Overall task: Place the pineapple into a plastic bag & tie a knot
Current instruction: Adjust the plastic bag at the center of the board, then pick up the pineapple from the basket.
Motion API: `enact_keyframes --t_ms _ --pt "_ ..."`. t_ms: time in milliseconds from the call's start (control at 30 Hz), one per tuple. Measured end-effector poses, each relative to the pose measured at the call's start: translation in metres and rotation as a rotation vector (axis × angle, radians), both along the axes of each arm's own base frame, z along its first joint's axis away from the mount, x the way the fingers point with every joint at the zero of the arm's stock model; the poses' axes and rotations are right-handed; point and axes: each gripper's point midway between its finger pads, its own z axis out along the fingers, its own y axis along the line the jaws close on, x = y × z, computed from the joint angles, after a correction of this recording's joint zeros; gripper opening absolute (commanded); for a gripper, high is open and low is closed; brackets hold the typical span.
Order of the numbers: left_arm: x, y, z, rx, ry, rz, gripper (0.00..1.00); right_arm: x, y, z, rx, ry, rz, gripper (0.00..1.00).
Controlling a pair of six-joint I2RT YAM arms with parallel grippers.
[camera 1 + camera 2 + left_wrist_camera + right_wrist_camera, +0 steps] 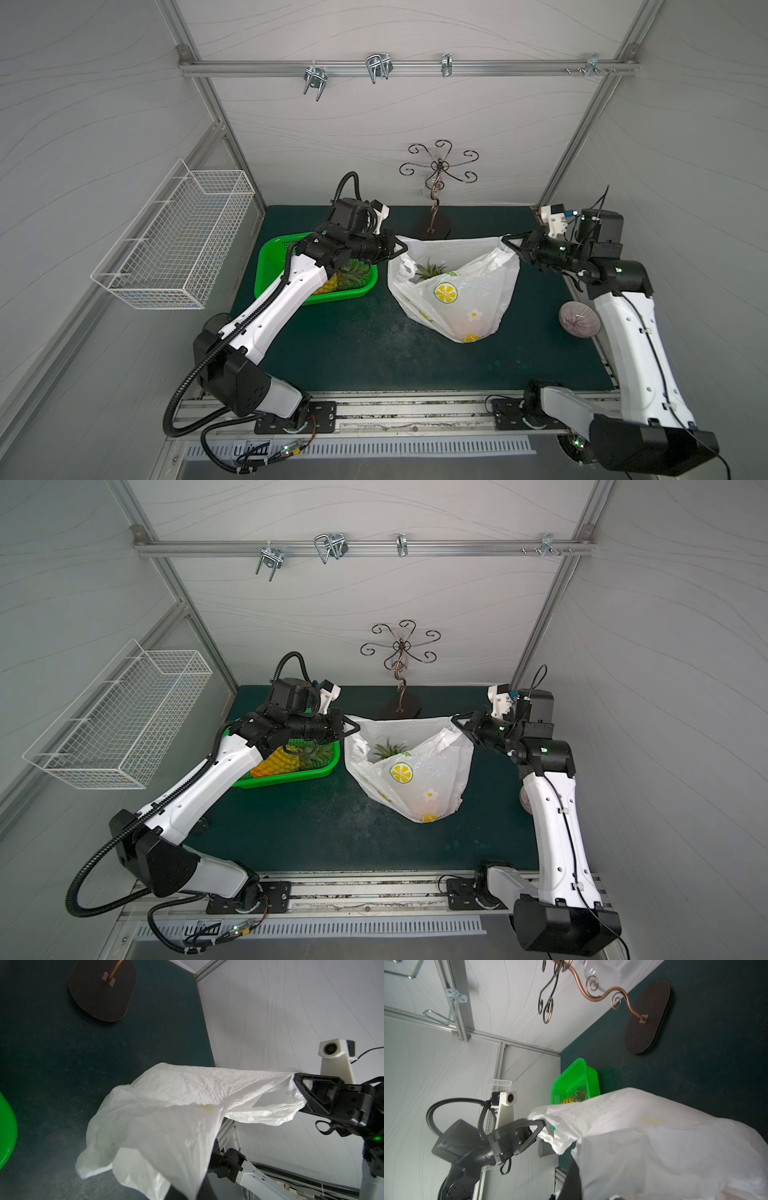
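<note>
As the plastic bag sits mouth-up on the dark mat, the leafy crown of a pineapple shows inside.
The left gripper and right gripper each pinch an opposite upper corner, stretching the rim taut; a green basket holding a second pineapple stands just beside.

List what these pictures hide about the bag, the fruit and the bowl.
- Bagged pineapple: only its leafy crown shows in both top views; the plastic bag hides the fruit.
- Basket pineapple in the green basket: the left arm covers part, top views.
- Bowl: the right arm covers most of it, top right view.
</note>
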Motion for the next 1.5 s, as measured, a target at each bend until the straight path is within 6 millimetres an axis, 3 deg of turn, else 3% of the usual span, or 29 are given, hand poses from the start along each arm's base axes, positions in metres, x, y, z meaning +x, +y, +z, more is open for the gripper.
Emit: enact_keyframes --t_ms 133,233,333,467,567,700,833,900,1067,1267,1333,1400,1500 --pt "-0.002 0.007 -0.010 0.041 0.010 0.006 0.00 -0.007 0.015 0.009 0.015 -0.017 0.087 0.00" --pt "-0.005 0.010 -0.008 0.023 0.033 0.003 0.00 -0.013 0.023 0.004 0.014 -0.004 0.144 0.00" --pt "-0.013 0.007 0.003 -0.074 0.088 -0.010 0.00 -0.018 0.030 -0.009 -0.004 0.037 0.188 0.00" --pt "-0.023 -0.002 0.038 -0.251 0.109 -0.036 0.00 -0.020 0.034 -0.029 -0.018 0.101 0.213 0.00" --pt "-0.031 -0.005 0.061 -0.314 0.076 -0.072 0.00 -0.020 0.034 -0.031 -0.018 0.109 0.213 0.00" --pt "-0.032 -0.001 0.054 -0.275 0.064 -0.065 0.00 -0.022 0.032 -0.020 -0.020 0.059 0.200 0.00" --pt "-0.027 0.006 0.026 -0.190 0.083 -0.020 0.10 -0.026 0.019 0.000 -0.041 -0.042 0.124 0.00" --pt "-0.025 0.010 0.010 -0.147 0.095 0.002 0.20 -0.029 0.007 0.008 -0.055 -0.094 0.060 0.00" --pt "-0.016 0.019 -0.001 -0.083 0.061 0.052 0.47 -0.039 -0.012 0.007 -0.086 -0.142 -0.054 0.00" --pt "-0.014 0.035 0.007 -0.025 -0.033 0.109 0.72 -0.036 -0.019 -0.010 -0.114 -0.109 -0.100 0.00" --pt "-0.016 0.042 0.015 0.001 -0.078 0.122 0.94 -0.034 -0.022 -0.015 -0.124 -0.101 -0.112 0.00" --pt "-0.019 0.052 0.027 0.030 -0.136 0.144 0.99 -0.033 -0.023 -0.017 -0.129 -0.097 -0.123 0.00" --pt "-0.025 0.069 0.048 0.076 -0.224 0.188 0.99 -0.032 -0.025 -0.020 -0.136 -0.091 -0.132 0.00"
